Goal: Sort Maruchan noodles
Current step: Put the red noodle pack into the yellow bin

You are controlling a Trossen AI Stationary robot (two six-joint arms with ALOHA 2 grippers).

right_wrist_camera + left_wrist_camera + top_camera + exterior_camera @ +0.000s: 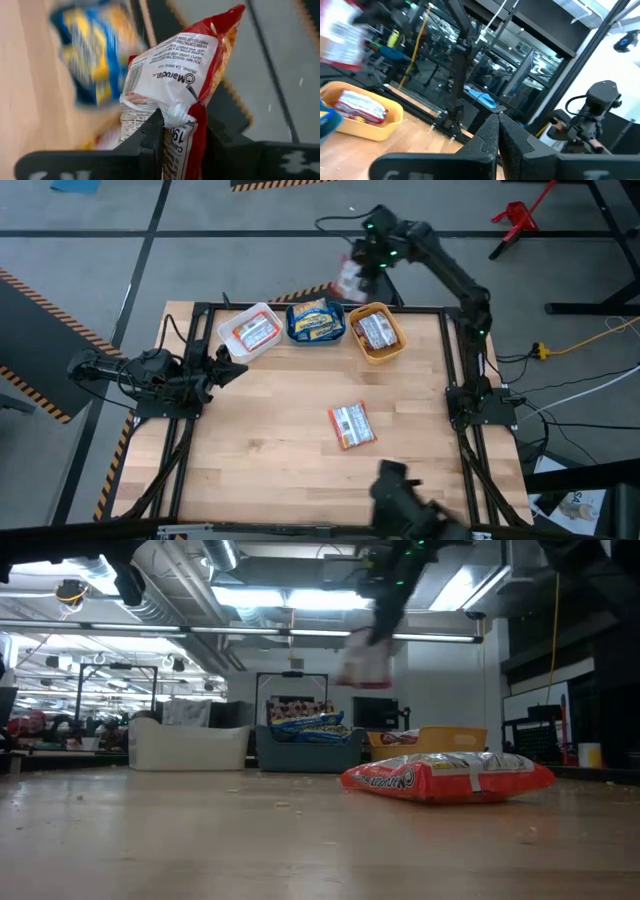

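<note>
High view: the wooden table (280,460) carries three bins in a row along its far edge, a white bin (228,323), a teal bin (293,326) and an orange bin (392,350), each with noodle packets inside. The right arm reaches out past the far edge, and the right gripper (352,268) hangs above the floor just beyond the teal and orange bins, pinching a red-and-white packet (347,278). The left arm waits at the table's left side, its left gripper (232,368) pointing across the table with fingers pressed together, as the left wrist view shows.

One more red packet (351,425) lies flat on the bare wood, near the middle and well apart from the bins. In the low view its face shows white lettering, too small to read.

In the right wrist view the held packet's back panel reads "Maruchan, Inc." with smaller lines of print and a barcode beside it. The fingers clamp its lower end, and blurred blue-and-yellow packets (95,55) sit behind it.
</note>
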